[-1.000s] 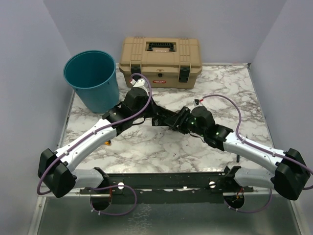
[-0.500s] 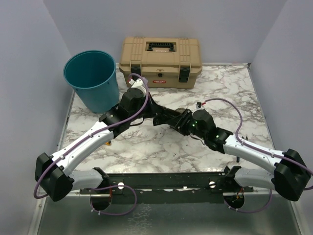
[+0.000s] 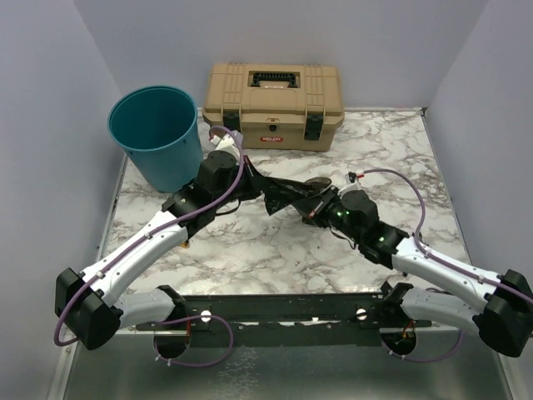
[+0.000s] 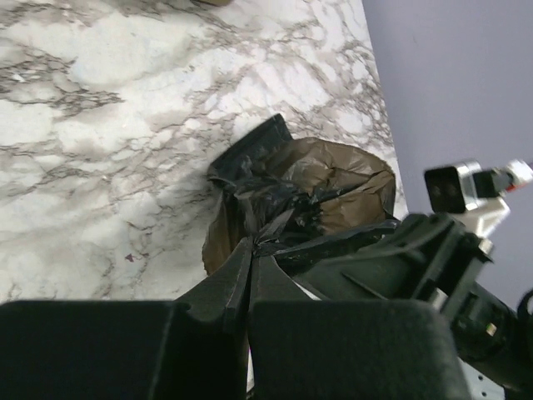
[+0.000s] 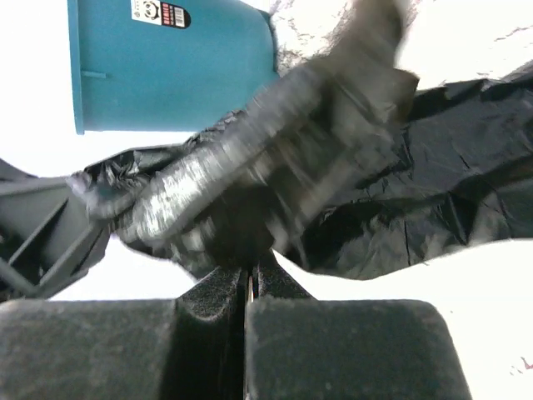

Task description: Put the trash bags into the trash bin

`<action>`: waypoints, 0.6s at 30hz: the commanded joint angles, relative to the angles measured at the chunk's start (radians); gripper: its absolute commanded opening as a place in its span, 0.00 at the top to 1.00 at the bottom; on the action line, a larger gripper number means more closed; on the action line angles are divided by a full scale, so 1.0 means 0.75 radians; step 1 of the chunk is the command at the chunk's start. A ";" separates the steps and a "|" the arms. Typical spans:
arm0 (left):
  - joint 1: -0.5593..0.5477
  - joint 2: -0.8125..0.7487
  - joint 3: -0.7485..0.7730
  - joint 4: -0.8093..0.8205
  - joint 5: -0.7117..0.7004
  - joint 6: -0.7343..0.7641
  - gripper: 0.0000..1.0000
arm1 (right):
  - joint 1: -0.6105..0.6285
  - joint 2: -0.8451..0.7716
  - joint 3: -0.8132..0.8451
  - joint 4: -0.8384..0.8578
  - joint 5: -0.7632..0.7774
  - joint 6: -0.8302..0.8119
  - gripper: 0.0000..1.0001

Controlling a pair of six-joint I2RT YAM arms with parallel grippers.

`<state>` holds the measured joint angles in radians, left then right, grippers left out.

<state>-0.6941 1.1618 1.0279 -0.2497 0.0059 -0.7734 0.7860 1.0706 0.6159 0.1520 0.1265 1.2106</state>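
Note:
A crumpled black trash bag (image 3: 291,190) hangs stretched between my two grippers over the middle of the table. My left gripper (image 3: 265,198) is shut on one bunched edge of it; in the left wrist view the jaws (image 4: 251,243) pinch the film, and the bag (image 4: 325,179) spreads out beyond them. My right gripper (image 3: 319,206) is shut on the other side, with its jaws (image 5: 250,268) closed on the glossy folds of the bag (image 5: 416,200). The teal trash bin (image 3: 156,133) stands upright at the back left, apart from the bag, and shows behind it in the right wrist view (image 5: 166,67).
A tan toolbox (image 3: 275,104) with black latches sits against the back wall, right of the bin. The marble table (image 3: 391,158) has grey walls on three sides. A metal rail (image 3: 275,308) runs along the near edge between the arm bases.
My right gripper has closed on the bag. The left arm has shifted slightly up and left, and the bag now stretches between them.

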 commanded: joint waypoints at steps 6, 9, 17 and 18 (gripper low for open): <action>0.155 -0.008 0.053 -0.161 -0.085 0.159 1.00 | -0.001 -0.328 -0.193 -0.459 0.056 -0.070 0.99; 0.174 0.001 0.061 -0.173 -0.071 0.192 1.00 | -0.001 -0.446 -0.238 -0.545 0.044 -0.074 0.99; 0.176 0.048 0.076 -0.143 0.212 0.325 1.00 | -0.002 -0.435 -0.097 -0.512 0.031 -0.139 0.62; 0.172 0.045 0.074 -0.142 0.253 0.356 1.00 | -0.002 -0.403 -0.048 -0.525 0.040 -0.148 0.56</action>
<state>-0.5629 1.1862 1.0565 -0.3546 0.0265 -0.6163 0.7853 0.7132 0.4587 -0.2241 0.1417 1.1488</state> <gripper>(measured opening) 0.003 0.352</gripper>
